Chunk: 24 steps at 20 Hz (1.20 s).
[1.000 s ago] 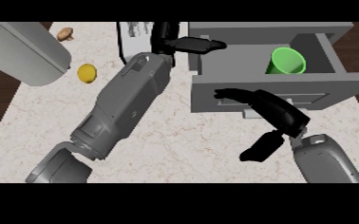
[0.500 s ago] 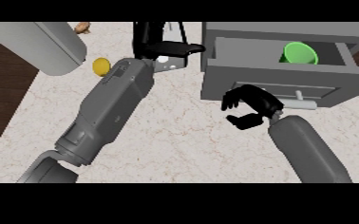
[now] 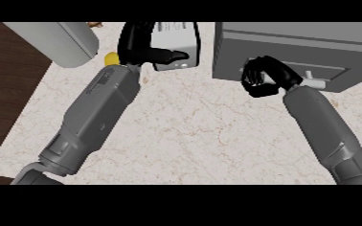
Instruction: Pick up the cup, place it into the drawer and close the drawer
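The grey drawer unit point(image 3: 297, 43) stands at the upper right of the head view. Its drawer front point(image 3: 325, 69) sits pushed in, with a pale handle point(image 3: 315, 83) on it. No cup shows; the inside of the drawer is hidden. My right hand point(image 3: 263, 79) rests against the drawer front just left of the handle, its fingers curled and holding nothing. My left hand point(image 3: 143, 48) is at the top centre, open, fingers up and thumb pointing right, apart from the drawer.
A light grey box-like appliance point(image 3: 178, 45) stands right beside my left hand. A yellow object point(image 3: 110, 57) lies by my left wrist, and a large grey appliance point(image 3: 56, 40) fills the upper left. The counter's left edge point(image 3: 28, 100) drops to dark floor.
The drawer was open with the green cup inside; now its front is pushed in and the cup is out of sight. My right hand moved up against the front, curling.
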Motion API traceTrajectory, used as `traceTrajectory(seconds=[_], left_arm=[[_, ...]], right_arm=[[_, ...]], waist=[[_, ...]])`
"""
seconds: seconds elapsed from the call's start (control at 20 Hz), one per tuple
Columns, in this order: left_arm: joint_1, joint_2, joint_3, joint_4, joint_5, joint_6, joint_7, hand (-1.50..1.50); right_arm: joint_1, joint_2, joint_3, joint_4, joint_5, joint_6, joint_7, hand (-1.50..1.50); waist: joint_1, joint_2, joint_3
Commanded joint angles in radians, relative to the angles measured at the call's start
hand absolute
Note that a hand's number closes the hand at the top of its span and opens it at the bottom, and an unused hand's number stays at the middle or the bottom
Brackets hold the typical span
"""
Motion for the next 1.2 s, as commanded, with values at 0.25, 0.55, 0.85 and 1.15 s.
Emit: traceTrajectory(seconds=[0.25,0.55,0.85,1.15], left_arm=[[0.091,0.037,-0.028,-0.058,-0.013,-0.051,0.005,-1.50],[0.094,0.067,-0.023,-0.081,0.000,-0.089,0.035,-1.50],[0.111,0.058,-0.022,-0.100,0.011,-0.112,0.028,-1.50],[0.126,0.079,-0.018,-0.113,0.017,-0.133,0.036,-1.50]], right_arm=[[-0.184,-0.086,-0.143,0.129,-0.071,-0.022,0.013,1.50],[-0.196,-0.122,-0.165,0.110,-0.105,0.030,0.034,1.50],[-0.196,-0.151,-0.182,0.072,-0.141,0.089,0.039,1.50],[-0.162,-0.180,-0.193,0.046,-0.168,0.136,0.036,1.50]], waist=[[0.053,0.013,-0.001],[0.077,0.019,-0.002],[0.085,0.023,-0.004],[0.097,0.025,-0.002]])
